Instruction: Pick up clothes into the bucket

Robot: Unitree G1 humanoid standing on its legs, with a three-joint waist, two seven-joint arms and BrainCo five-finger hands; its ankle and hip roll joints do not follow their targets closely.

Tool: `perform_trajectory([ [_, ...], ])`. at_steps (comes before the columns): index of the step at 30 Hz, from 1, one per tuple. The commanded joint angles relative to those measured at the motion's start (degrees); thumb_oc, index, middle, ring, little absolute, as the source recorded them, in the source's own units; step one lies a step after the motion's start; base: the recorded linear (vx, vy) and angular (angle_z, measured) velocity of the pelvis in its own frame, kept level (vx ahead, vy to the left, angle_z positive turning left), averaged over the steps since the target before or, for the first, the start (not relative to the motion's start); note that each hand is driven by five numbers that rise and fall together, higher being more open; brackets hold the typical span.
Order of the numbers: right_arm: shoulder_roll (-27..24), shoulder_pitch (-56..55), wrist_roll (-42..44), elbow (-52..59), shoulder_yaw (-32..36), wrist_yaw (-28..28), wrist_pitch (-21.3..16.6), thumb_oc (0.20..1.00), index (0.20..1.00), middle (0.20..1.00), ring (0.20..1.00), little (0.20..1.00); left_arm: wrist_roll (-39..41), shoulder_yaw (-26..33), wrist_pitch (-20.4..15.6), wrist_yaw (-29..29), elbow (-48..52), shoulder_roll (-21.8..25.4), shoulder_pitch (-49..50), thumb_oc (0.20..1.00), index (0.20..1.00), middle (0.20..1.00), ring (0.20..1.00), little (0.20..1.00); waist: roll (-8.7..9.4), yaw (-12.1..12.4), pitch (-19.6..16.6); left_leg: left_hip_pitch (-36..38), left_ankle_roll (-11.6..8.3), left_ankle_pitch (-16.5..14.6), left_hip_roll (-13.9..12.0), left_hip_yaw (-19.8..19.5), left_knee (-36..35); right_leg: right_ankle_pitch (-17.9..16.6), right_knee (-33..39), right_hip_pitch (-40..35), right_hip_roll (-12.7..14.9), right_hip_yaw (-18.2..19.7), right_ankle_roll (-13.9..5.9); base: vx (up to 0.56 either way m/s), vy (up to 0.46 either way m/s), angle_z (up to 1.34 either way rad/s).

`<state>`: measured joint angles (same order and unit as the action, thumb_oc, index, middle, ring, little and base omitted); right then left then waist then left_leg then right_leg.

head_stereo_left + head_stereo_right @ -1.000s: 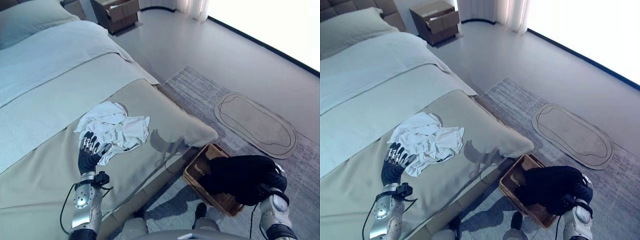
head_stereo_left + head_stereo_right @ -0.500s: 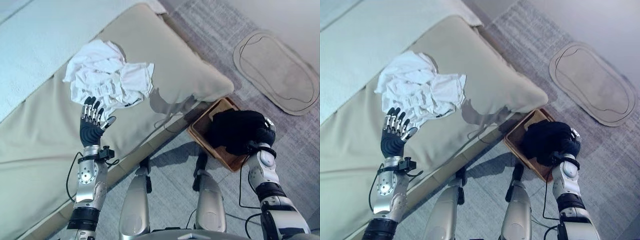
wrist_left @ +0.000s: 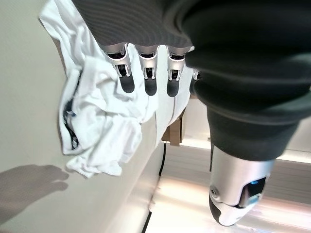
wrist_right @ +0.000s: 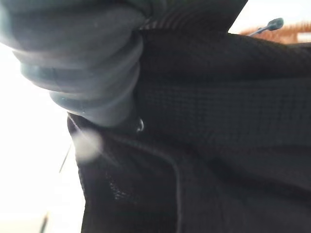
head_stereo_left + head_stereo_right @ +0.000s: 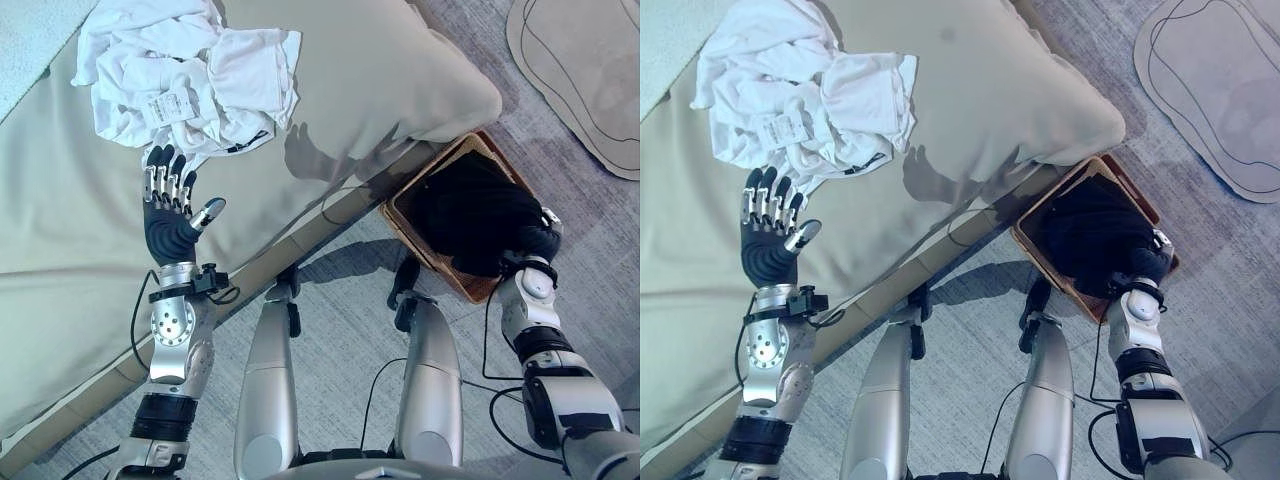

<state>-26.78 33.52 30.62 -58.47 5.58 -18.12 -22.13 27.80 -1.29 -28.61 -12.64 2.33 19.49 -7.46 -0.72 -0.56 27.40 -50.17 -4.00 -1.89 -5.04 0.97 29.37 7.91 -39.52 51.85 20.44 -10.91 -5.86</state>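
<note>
Lying crumpled on the beige bed cover, the white clothes sit well back from its edge. Beside the bed, a brown wicker basket holds a black garment. Left hand hovers spread-fingered, empty, just short of the white clothes. Right hand is buried in the black garment; its fingers are hidden.

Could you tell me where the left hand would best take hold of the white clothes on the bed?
Probably the bunched near edge of the white clothes, approached from the robot's side: the open left hand is just short of it, and raised folds suit curling fingers.
</note>
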Motion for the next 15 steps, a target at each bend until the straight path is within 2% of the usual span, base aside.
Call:
perform_trajectory([
  [1, -5.2, -0.9, 2.5, -2.9, -0.3, -1.7, -1.8, 0.2, 0.2, 0.2, 0.2, 0.2, -0.2, 0.1, -4.6, -1.3, 5.6, 0.4, 2.3, 1.0, 1.0, 1.0, 1.0, 1.0, -1.53, 0.0, -5.3, -4.7, 1.35, -8.1, 0.7, 0.0, 8.7, -4.0, 1.3, 3.0, -1.8, 2.6, -3.05, 0.0, 0.0, 0.0],
  [8, -9.5, 1.5, 0.5, -8.0, -1.4, -2.7, -0.4, 0.2, 0.2, 0.2, 0.2, 0.2, 0.5, -0.9, -5.0, -1.6, 6.9, 1.1, 2.2, 1.0, 1.0, 1.0, 1.0, 1.0, -2.13, 0.4, -5.9, -9.0, 1.71, -8.5, 1.1, 0.0, 11.6, -3.1, -2.0, 7.9, -1.8, 3.6, -2.69, 0.0, 0.0, 0.0],
  [15, -8.8, 2.3, -6.2, -4.5, -5.8, -3.9, 0.1, 0.2, 0.2, 0.2, 0.2, 0.2, 0.7, -1.0, -5.0, -1.8, 7.2, 0.8, 2.1, 1.0, 1.0, 1.0, 1.0, 1.0, -2.06, 0.2, -6.3, -9.9, 1.96, -8.2, 1.2, 0.0, 11.4, -3.1, -1.9, 8.9, -1.8, 3.8, -2.59, 0.0, 0.0, 0.0],
])
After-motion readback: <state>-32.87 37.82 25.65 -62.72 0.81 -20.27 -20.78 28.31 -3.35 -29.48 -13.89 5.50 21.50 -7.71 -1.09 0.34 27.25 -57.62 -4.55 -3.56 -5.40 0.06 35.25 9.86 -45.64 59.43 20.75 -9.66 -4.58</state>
